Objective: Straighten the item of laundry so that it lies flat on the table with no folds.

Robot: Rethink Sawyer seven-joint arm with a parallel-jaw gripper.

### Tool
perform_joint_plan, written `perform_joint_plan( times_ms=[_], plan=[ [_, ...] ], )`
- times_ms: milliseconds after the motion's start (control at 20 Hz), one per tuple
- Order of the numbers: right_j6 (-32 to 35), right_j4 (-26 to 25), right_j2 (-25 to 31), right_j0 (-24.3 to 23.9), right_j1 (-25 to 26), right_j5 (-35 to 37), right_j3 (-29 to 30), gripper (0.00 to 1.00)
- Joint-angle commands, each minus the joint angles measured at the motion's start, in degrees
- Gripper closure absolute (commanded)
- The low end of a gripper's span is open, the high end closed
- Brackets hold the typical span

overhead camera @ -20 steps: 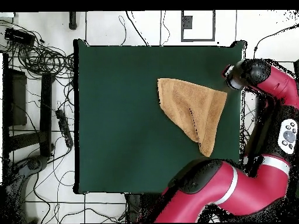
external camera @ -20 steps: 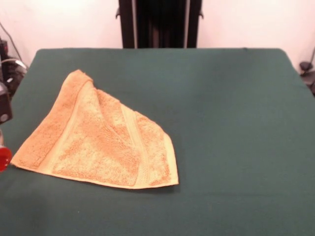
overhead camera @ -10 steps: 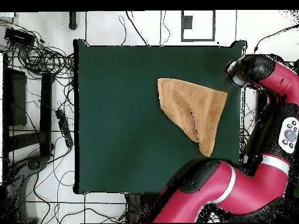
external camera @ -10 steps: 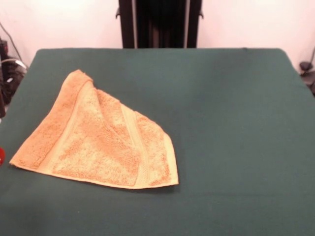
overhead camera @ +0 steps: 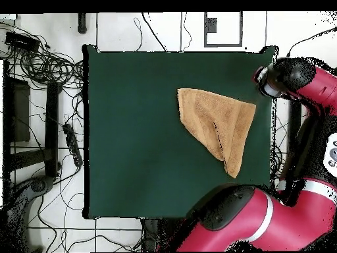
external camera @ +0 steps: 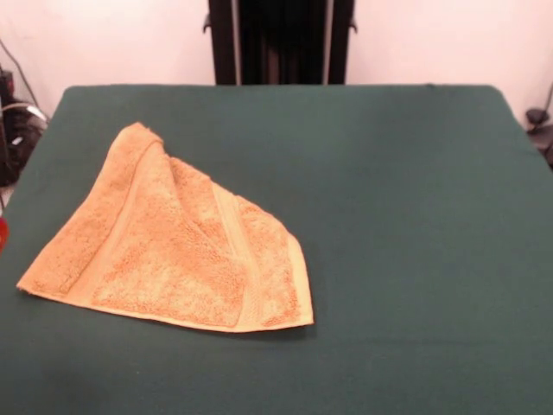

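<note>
A: Just inside the desk [overhead camera: 131,132] edge, overhead view – that's where the arm [overhead camera: 309,82] end sits, beside the corner, above the green top. Jaws themselves? Can't tell if spread or pressed together; the wrist housing hides them from above, and the front view doesn't show them at all.

B: And the washcloth [external camera: 177,251]?

A: On the desk, just inboard of the arm end, a short way from it, near that side of the top. Nothing touches it. It's folded over itself into a rough triangle: one long hem runs flat along the side nearest the front camera, opposite tip points away toward the far side. A woven band crosses the upper layer diagonally, w/ a ridge beside it where the cloth doubles.

B: So why is the arm parked out there?

A: My guess: kept clear so the cameras get an unblocked look at the cloth before a grasp is picked. Task's not done – fold is plainly in place.

B: Next move?

A: Prob. reach in for the top layer's free corner and draw it outward. Risk: pinching both layers, which just drags the whole thing.
</note>
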Motion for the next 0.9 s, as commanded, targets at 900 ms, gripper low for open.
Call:
perform_joint_plan(
  times_ms=[900],
  plan=[
    [15.33, 3.02, -1.91, 7.82, -9.22, -6.34, 29.09, 1.00]
  ],
)
